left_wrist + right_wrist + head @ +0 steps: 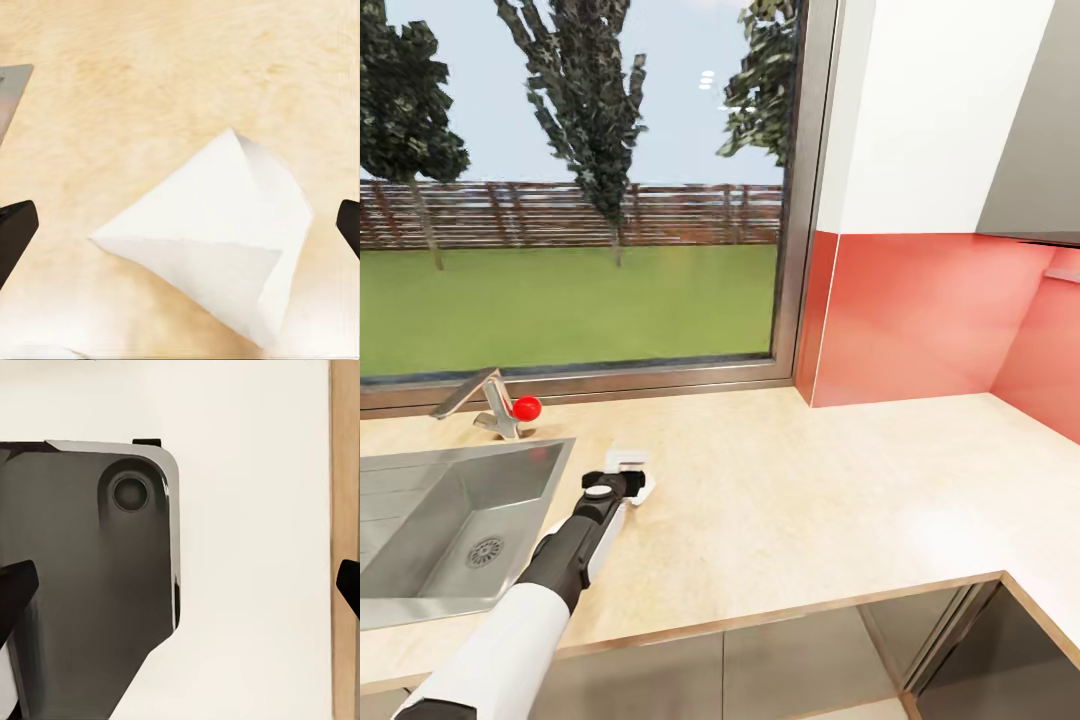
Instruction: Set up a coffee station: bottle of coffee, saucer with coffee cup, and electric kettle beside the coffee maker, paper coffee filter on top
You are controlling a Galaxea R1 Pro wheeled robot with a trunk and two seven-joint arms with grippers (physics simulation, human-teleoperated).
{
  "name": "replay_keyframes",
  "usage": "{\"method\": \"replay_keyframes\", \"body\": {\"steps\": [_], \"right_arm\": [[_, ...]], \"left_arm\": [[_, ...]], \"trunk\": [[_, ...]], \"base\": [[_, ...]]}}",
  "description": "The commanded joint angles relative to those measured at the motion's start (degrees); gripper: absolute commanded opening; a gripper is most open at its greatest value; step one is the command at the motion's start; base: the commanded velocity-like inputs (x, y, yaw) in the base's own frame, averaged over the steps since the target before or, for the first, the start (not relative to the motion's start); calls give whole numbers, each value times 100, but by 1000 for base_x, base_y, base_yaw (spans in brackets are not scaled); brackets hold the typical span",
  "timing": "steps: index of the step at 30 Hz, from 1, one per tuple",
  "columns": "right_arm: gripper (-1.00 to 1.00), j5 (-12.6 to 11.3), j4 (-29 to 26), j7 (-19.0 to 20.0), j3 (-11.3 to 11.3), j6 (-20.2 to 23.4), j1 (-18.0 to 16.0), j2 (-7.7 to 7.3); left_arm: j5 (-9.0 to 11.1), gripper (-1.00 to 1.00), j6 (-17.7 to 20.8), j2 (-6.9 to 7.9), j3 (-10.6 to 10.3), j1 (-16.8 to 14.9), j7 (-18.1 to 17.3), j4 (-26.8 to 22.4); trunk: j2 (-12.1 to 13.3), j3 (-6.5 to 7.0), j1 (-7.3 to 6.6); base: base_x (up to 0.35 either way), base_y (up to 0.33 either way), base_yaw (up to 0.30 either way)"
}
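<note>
Left gripper (628,470), jaws spread wide, hovers over the filter (217,240) lying flat on the tabletop (810,490) beside the sink (450,520). Thin and limp, the filter looks best pinched at a raised fold. Right gripper (180,585) stands wide apart.

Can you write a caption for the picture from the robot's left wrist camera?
Open left gripper hovering over a white folded paper coffee filter lying on the light wood kitchen countertop.

white folded cone-shaped paper coffee filter (217,240) — lying flat on light wood kitchen countertop (150,82) | dark fingertips (15,232) — spread either side of filter, apart from it
</note>
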Motion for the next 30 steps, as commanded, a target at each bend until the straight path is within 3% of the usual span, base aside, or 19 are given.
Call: {"method": "replay_keyframes", "body": {"steps": [1,25,30], "right_arm": [[100,-10,5,3,-1,-20,-5,0],[100,-10,5,3,-4,-20,-5,0],[100,-10,5,3,-4,-20,-5,0]], "left_arm": [[19,100,31,11,-17,3,37,-7],[52,100,26,47,-21,76,30,34],[46,100,-308,51,-19,76,30,275]], "trunk": [[-13,-13,4],[-13,-13,4],[-13,-13,4]], "base": [[0,0,0],[74,0,0],[16,0,0]]}}
